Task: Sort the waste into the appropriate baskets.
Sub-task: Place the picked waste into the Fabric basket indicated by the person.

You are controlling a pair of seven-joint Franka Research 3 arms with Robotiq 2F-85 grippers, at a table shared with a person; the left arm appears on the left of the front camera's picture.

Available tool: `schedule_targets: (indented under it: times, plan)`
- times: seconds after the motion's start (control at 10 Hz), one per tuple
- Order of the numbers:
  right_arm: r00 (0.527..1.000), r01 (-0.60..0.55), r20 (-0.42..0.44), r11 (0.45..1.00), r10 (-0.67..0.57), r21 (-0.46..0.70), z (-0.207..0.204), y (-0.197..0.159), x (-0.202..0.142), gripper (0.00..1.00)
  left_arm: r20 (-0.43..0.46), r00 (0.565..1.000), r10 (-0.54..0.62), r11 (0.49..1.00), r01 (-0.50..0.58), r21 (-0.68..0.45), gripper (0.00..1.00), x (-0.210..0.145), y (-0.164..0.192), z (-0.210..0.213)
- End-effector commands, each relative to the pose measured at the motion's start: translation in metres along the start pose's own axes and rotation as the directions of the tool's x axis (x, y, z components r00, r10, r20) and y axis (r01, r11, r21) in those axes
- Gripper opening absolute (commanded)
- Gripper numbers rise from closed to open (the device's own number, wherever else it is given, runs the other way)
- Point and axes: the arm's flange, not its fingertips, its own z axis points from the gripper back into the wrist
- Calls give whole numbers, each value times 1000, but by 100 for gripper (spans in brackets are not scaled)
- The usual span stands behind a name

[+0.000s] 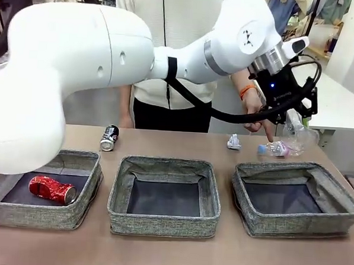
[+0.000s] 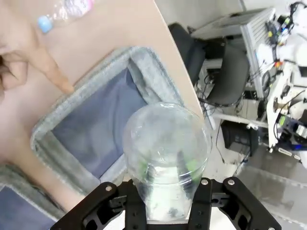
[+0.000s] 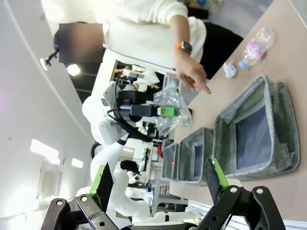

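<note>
Carefully centre the left hand point(image 2: 167, 201), clamped on the clear plastic cup point(image 2: 165, 148), over the four-o'clock basket point(image 1: 294, 169) before releasing; right hand point(image 3: 158, 177) gapes empty.

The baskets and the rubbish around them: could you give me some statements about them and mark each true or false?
1. The crushed red can lies in the left basket. True.
2. The clear bottle with pink label lies in a basket. False: it lies on the table behind the right basket.
3. The left jaws grip the clear plastic cup. True.
4. The person's hand points at the left basket. False: it points at the right basket's rim.
5. The right jaws hold the paper wad. False: they stand open, empty; the wad lies on the table.
</note>
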Motion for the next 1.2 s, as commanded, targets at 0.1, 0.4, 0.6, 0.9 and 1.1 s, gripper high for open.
schedule_targets:
  times: [0.1, 0.4, 0.6, 0.9, 1.1]
  plan:
    - [1000, -5, -1, 1000, 5, 3, 1, 3, 0, 100, 34, 999, 27, 1000, -28, 14, 70, -12, 3, 0]
    - [1000, -5, -1, 1000, 5, 3, 1, 3, 0, 100, 60, 998, 16, 999, -18, 42, 100, -11, 5, 1]
    - [1000, -5, -1, 1000, 5, 3, 1, 3, 0, 100, 68, 997, 25, 999, -28, 35, 100, -10, 5, 3]
    - [1000, -5, -1, 1000, 5, 3, 1, 3, 0, 100, 46, 998, 48, 999, -49, 20, 100, -9, 6, 13]
    - [999, -9, -45, 1000, 9, 3, -11, -1, 1, 100, -171, 985, 35, 997, -22, 76, 100, -23, 16, 75]
